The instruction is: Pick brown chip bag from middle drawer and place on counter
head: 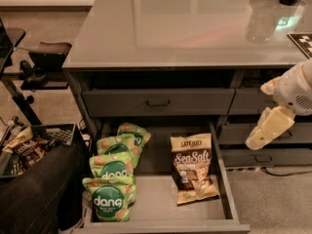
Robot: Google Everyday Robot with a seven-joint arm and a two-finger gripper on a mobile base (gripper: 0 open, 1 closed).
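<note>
The brown chip bag (192,167), dark brown with cream bands and "Sea Salt" lettering, lies flat in the right half of the open middle drawer (156,201). The counter (185,28) is the wide glossy grey top above it. My gripper (258,138), cream coloured on a white arm, hangs to the right of the drawer, in front of the narrower right-hand drawers. It is above and to the right of the bag, apart from it and holding nothing.
Several green "dang" bags (111,179) fill the drawer's left half. A shut drawer with a bar handle (158,103) sits above it, and narrower drawers (263,157) stand on the right. A black bag (34,194) and a stand (29,67) are on the left. A checkered board (302,40) lies on the counter's right edge.
</note>
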